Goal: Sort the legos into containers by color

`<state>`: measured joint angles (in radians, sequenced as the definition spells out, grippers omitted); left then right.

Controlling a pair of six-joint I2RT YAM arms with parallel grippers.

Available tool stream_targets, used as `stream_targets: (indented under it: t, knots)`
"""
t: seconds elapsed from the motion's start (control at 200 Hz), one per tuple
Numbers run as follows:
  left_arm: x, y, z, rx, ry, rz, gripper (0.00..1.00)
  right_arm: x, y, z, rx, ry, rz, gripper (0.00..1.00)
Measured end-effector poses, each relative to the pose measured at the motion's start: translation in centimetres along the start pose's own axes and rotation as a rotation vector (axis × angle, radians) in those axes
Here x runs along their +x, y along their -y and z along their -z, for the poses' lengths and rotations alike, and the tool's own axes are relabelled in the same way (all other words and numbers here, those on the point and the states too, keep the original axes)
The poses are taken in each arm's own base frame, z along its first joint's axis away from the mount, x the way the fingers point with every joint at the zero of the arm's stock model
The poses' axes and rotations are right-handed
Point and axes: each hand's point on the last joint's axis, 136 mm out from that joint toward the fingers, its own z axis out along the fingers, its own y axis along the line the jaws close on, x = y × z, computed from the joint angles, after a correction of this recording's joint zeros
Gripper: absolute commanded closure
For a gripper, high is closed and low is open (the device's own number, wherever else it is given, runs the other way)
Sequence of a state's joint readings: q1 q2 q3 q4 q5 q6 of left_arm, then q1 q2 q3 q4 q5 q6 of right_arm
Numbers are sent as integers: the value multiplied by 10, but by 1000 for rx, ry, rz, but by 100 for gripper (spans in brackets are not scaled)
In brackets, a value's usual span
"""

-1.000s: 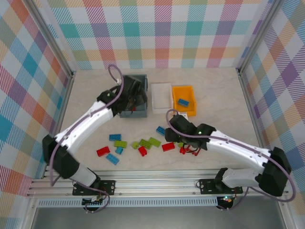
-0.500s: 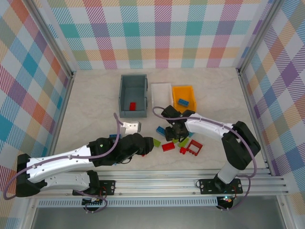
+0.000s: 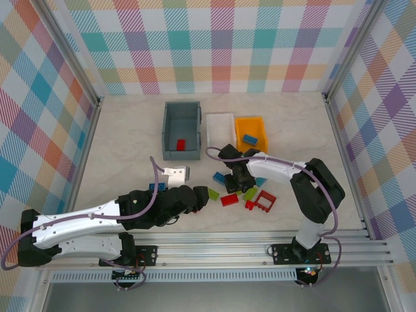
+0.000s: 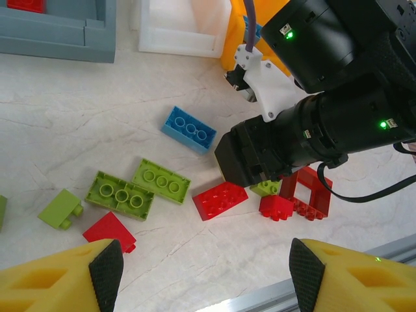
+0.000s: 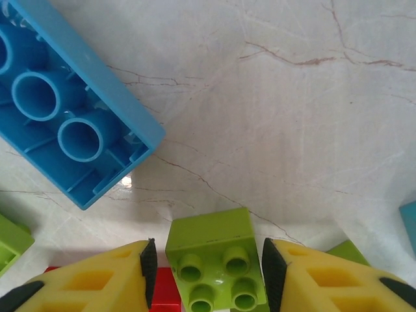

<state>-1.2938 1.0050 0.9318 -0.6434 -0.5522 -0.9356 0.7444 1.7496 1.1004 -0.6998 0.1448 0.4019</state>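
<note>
With 1 red brick [image 3: 181,144] now dropped in the grey bin [image 3: 165,130], my left hand [image 4: 203,263] is back high over the worktop [image 3: 117,149], partly open and empty, while my right hand [image 5: 208,268] brackets 1 green brick [image 5: 211,250] closely, though I cannot tell if it grips yet.

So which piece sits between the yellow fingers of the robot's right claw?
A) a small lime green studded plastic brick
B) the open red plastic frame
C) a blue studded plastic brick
A: the right wrist view shows the small lime green studded plastic brick between the two yellow fingers of the right claw.
</note>
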Motion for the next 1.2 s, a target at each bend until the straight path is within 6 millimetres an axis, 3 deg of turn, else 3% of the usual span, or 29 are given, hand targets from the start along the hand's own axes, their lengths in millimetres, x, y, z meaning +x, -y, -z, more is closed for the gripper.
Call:
stream_targets:
  t: [0.325,0.525,0.595,0.735,0.825,0.98,1.105,1.2]
  knots:
    - [-1,2,0,6,6,4,30,1,1,-5,6,-8,-1,65]
    - [-6,3,1,7,27,0,29,-7,3,8,16,40,-7,66]
    - [-11,6,2,7,41,0,29,-24,1,24,13,88,-13,65]
    - [-23,14,5,7,74,4,29,-86,-14,67,-32,256,-44,66]
    - [-27,18,5,2,84,-3,29,-122,-18,80,-41,327,-69,66]
    - [-26,17,2,-12,83,-18,29,-162,-13,61,-9,345,-105,66]
    - [-26,20,1,-15,82,-24,29,-177,-8,38,18,324,-120,66]
    - [-27,20,1,-14,82,-25,29,-183,-5,35,24,325,-128,66]
